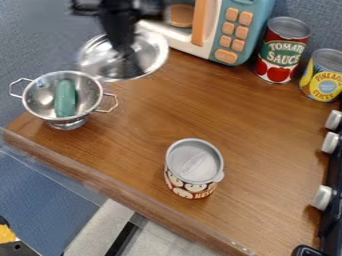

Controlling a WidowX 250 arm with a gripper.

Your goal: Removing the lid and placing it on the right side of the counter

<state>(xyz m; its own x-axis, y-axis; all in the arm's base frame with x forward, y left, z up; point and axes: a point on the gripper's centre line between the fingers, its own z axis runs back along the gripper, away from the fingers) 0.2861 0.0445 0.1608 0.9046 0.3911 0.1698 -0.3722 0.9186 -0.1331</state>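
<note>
"Camera view: lid (155, 49)?"

"Aloft at eleven o'clock, near the pot (43, 96); the gripper (127, 52) seems closed on its middle (contact's hidden, mind)."

"Risk?"

"A weak grip could drop it; swinging low toward three o'clock could clip the can (190, 187)."

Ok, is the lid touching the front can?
Apart: the camera view shows bare wooden counter plainly between the lid and the front can.
</note>
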